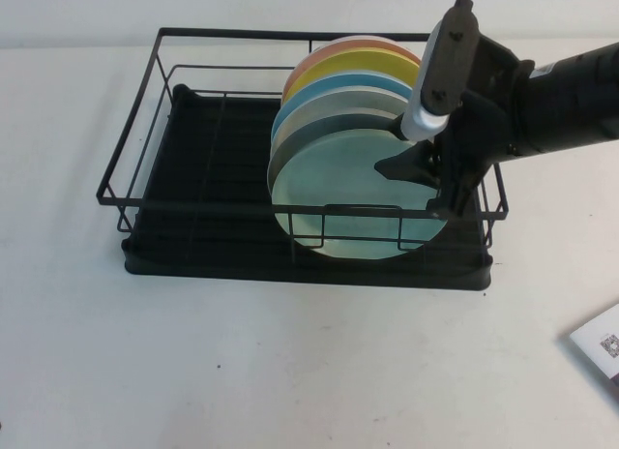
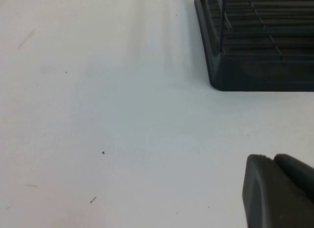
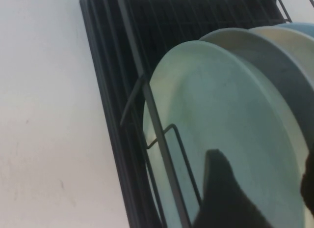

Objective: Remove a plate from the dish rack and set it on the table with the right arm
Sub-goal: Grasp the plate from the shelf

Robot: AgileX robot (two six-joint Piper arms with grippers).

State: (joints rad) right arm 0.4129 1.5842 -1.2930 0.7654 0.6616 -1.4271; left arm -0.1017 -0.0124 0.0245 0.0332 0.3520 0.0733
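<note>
The plate (image 1: 350, 193) is stood on edge at the front of a row of plates in the dish rack (image 1: 184, 212), towards the table's (image 1: 242, 362) far edge. Its right rim is straddled by the right gripper (image 1: 433, 183), fingers spread. The left gripper (image 2: 279, 193) is kept low over the table; it is closed and empty.

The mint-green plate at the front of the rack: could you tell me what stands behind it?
Behind the plate stand more plates: grey-blue, blue, yellow and orange; only their upper edges show. The right gripper is at its rim; the left gripper is over the table.
</note>
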